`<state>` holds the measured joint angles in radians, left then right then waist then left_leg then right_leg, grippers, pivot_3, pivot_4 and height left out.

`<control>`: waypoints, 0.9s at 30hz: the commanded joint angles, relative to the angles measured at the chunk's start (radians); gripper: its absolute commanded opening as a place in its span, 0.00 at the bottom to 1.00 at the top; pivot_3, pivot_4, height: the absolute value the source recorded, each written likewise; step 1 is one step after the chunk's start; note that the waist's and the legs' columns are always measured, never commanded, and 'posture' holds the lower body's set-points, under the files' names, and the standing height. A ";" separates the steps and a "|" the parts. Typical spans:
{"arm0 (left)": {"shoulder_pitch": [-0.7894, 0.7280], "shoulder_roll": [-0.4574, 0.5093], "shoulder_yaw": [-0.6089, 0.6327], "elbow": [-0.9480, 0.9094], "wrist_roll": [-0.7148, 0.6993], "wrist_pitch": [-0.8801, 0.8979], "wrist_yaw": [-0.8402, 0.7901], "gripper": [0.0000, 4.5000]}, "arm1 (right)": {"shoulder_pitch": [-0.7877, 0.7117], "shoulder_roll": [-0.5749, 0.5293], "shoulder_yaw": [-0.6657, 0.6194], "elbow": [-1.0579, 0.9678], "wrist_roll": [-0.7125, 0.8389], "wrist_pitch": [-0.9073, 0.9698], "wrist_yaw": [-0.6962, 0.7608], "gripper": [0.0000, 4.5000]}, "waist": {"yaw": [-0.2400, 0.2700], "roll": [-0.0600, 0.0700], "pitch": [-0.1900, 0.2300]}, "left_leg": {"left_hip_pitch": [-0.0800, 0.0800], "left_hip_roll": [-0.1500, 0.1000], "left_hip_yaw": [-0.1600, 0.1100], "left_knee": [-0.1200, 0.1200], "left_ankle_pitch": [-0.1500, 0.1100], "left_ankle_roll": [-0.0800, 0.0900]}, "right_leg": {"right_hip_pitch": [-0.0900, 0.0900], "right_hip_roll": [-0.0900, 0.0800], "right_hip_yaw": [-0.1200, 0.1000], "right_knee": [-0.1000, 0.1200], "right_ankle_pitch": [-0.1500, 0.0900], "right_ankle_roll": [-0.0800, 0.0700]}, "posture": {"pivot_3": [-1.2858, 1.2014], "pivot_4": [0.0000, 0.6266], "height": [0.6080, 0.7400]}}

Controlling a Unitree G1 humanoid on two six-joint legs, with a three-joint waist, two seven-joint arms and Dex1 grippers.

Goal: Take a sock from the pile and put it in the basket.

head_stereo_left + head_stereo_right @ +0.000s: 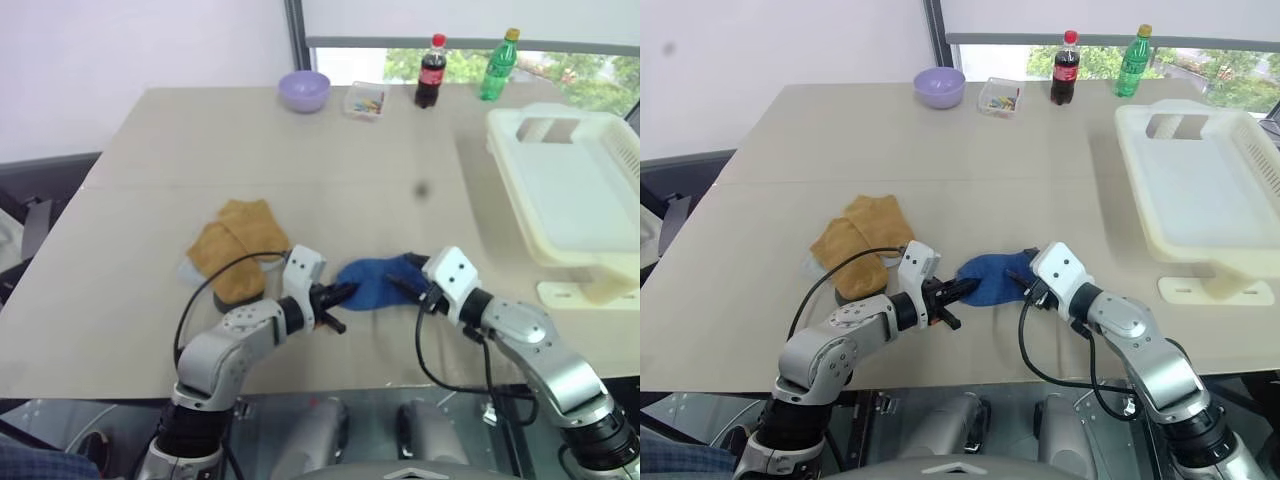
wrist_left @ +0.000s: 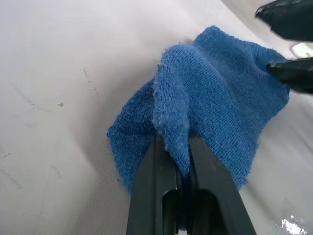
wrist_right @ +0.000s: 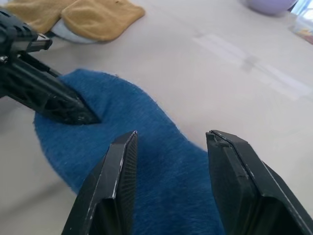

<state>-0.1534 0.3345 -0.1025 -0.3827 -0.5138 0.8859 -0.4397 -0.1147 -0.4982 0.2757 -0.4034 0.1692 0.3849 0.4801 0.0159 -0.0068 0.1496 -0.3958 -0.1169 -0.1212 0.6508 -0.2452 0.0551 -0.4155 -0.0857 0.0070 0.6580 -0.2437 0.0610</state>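
Blue sock [image 1: 375, 282] lies on the beige counter [image 1: 330, 170], pinched at one edge by the closed left gripper [image 1: 345, 292]. Right gripper [image 3: 168, 147] hovers over its other end, jaws apart. Mustard socks of the pile [image 1: 235, 245] sit nearby; cream basket [image 1: 575, 180] waits far right.

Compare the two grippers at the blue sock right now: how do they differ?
The left gripper is shut, pinching a fold of the blue sock; the right gripper is open, the sock lying between its fingers, not yet clamped. The left works the sock's end nearer the tan socks; the right is at the end toward the basket. Both point inward, low over the table.
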 commanded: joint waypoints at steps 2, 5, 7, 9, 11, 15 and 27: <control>0.003 0.002 -0.005 0.006 0.010 -0.001 0.004 0.00 | -0.011 0.027 0.001 0.034 -0.016 -0.033 0.020 0.50 | 0.000 0.000 0.000 | 0.000 0.000 0.000 0.000 0.000 0.000 | 0.000 0.000 0.000 0.000 0.000 0.000 | 0.52 0.24 1.00; 0.003 0.002 -0.004 0.006 0.011 0.001 0.005 0.00 | -0.018 0.071 -0.007 0.049 -0.017 -0.010 0.001 0.50 | 0.000 0.000 0.000 | 0.000 0.000 0.000 0.000 0.000 0.000 | 0.000 0.000 0.000 0.000 0.000 0.000 | 0.52 0.24 1.00; 0.007 0.003 -0.005 0.005 0.013 0.000 0.006 0.00 | -0.019 0.101 -0.004 0.050 -0.018 0.002 -0.008 0.50 | 0.000 0.000 0.000 | 0.000 0.000 0.000 0.000 0.000 0.000 | 0.000 0.000 0.000 0.000 0.000 0.000 | 0.52 0.24 1.00; 0.011 0.001 -0.004 0.002 0.014 0.001 0.011 0.00 | -0.020 0.130 -0.002 0.044 -0.025 0.017 -0.021 0.50 | -0.001 0.000 0.000 | 0.000 0.000 0.000 0.000 0.000 0.000 | 0.000 0.000 0.000 0.000 0.000 0.000 | 0.52 0.24 1.00; 0.018 -0.009 0.003 -0.002 0.010 0.005 0.024 0.00 | -0.020 0.163 -0.001 0.040 -0.040 0.046 -0.053 0.50 | 0.000 0.000 0.000 | 0.000 0.000 0.000 0.000 0.000 0.000 | 0.000 0.000 0.000 0.000 0.000 0.000 | 0.52 0.24 1.00; 0.038 -0.020 -0.008 -0.022 0.007 0.011 0.031 0.00 | -0.012 0.187 0.004 0.080 -0.088 0.060 -0.091 0.50 | 0.000 0.000 0.000 | 0.000 0.000 0.000 0.000 0.000 0.000 | -0.001 0.000 0.000 0.000 0.000 0.000 | 0.52 0.24 1.00; 0.048 -0.012 0.062 0.001 -0.015 -0.033 0.011 0.64 | -0.002 0.197 -0.044 0.024 -0.065 0.058 -0.083 0.52 | -0.001 0.001 0.000 | 0.001 0.000 0.000 0.000 0.000 0.000 | 0.000 0.000 0.000 0.001 0.000 0.000 | 0.52 0.24 1.00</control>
<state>-0.1138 0.3055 -0.0568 -0.3979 -0.5380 0.8571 -0.4331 -0.1187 -0.3044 0.2645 -0.3159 0.0892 0.4541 0.3951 0.0146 -0.0063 0.1493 -0.3948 -0.1168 -0.1214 0.6507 -0.2452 0.0550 -0.4160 -0.0853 0.0072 0.6588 -0.2436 0.0607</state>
